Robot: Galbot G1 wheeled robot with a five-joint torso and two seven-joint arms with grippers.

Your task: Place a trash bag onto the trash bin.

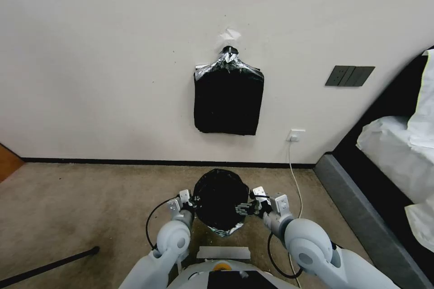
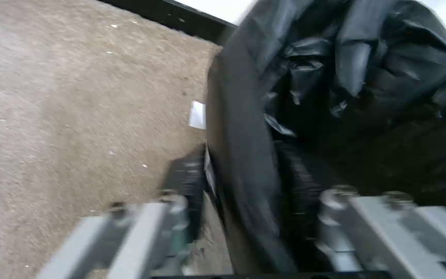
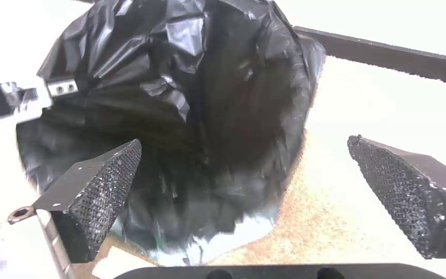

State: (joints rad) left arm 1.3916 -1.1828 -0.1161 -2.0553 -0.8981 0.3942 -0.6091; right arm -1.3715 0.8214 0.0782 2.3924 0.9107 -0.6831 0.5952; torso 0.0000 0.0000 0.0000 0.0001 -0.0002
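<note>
The black crinkly trash bag (image 1: 220, 203) stands draped over the trash bin on the carpet just before me; the bin itself is hidden under it. My left gripper (image 1: 192, 201) is at the bag's left side. In the left wrist view the left gripper (image 2: 241, 182) is open, and the trash bag's (image 2: 337, 97) wall runs between its fingers. My right gripper (image 1: 246, 207) is at the bag's right side. The right wrist view shows the right gripper (image 3: 244, 186) wide open, one pad (image 3: 104, 182) in front of the trash bag (image 3: 197, 97), the other over carpet.
A flat black bundle of bags (image 1: 228, 99) hangs on the wall behind. A bed (image 1: 398, 153) with a grey base fills the right. A white cable (image 1: 296, 180) drops from a wall socket to the floor. A black rod (image 1: 49, 266) lies at lower left.
</note>
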